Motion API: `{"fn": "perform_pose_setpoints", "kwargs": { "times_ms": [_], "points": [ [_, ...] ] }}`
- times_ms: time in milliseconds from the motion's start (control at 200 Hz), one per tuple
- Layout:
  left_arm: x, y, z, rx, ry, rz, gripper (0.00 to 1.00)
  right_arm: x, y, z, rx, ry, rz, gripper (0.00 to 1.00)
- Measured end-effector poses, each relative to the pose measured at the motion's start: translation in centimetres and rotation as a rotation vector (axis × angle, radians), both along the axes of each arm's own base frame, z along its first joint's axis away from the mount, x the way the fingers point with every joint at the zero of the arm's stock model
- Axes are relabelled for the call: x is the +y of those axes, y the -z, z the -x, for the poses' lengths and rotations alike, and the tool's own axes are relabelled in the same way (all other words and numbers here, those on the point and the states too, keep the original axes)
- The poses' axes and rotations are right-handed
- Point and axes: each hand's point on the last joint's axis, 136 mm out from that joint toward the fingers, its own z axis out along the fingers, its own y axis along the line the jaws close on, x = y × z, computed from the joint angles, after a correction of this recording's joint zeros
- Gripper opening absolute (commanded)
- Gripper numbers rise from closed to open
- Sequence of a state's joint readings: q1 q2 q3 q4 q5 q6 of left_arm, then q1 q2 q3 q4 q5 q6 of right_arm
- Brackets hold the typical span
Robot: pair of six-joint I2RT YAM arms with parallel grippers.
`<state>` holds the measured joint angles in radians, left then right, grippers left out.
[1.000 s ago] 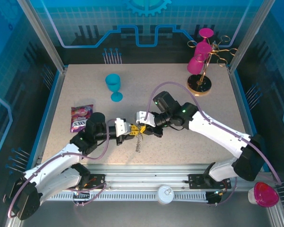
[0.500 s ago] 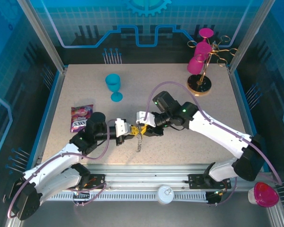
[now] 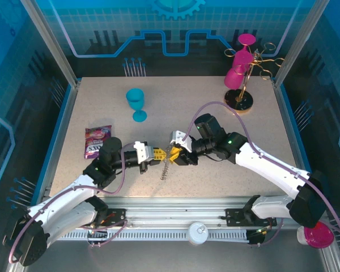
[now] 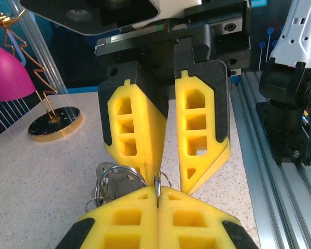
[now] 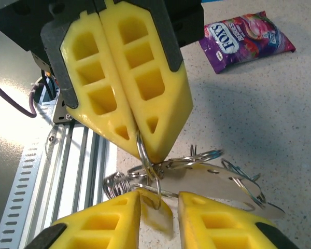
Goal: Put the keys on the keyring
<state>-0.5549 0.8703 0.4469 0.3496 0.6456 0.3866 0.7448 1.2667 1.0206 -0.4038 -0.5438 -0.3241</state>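
While the two arms meet tip to tip over the middle of the speckled beige counter (image 3: 187,102), the left end effector (image 3: 158,153) is clamped fully closed. Its ribbed yellow plastic fingers are pinching a thin steel split ring of the keyring (image 5: 141,150).

Facing it, the right end effector (image 3: 176,154) has its jaws a little way apart. A metal split ring of the keyring sits in that gap. Honestly can't tell from the wrist views whether it's squeezed or just sitting there. The flat metal blades fan out just beside the ring with a few more wire loops. From the top view, a thin wire coil (image 3: 165,170) hangs below the fingertips.

Stuff around:
- a smooth turquoise plastic goblet (image 3: 137,103), upright, further back on the left
- a glossy purple candy packet (image 3: 96,141), lying flat near the left arm
- a gold wire cup stand (image 3: 238,102) on a round black-and-gold base, in the far right corner with magenta cups (image 3: 238,73) hung on it

All three are well apart from the bunch of keys.
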Motion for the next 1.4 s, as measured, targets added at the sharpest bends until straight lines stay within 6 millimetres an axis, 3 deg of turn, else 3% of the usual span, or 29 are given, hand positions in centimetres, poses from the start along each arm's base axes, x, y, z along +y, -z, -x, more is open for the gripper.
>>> {"fn": "perform_pose_setpoints", "kwargs": {
  "times_ms": [185,455,775,1006,1401],
  "points": [
    [0.0,0.0,0.1,0.013,0.004,0.006,0.0,0.1,-0.4,0.1,0.005,-0.004,-0.017,0.1],
    [-0.1,-0.2,0.3,0.011,0.011,0.032,0.0,0.1,-0.4,0.3,0.012,-0.009,-0.02,0.09],
    [-0.3,-1.2,1.1,0.012,0.061,0.084,0.0,1.0,0.1,0.2,0.053,-0.042,-0.017,0.25],
    [-0.3,-1.5,1.1,-0.002,0.062,0.091,0.0,0.4,-1.1,0.3,0.002,-0.03,-0.038,0.35],
    [-0.3,-1.5,1.1,-0.004,0.059,0.09,0.0,-0.3,-2.4,1.0,-0.071,-0.036,-0.076,0.32]
  ]
}}
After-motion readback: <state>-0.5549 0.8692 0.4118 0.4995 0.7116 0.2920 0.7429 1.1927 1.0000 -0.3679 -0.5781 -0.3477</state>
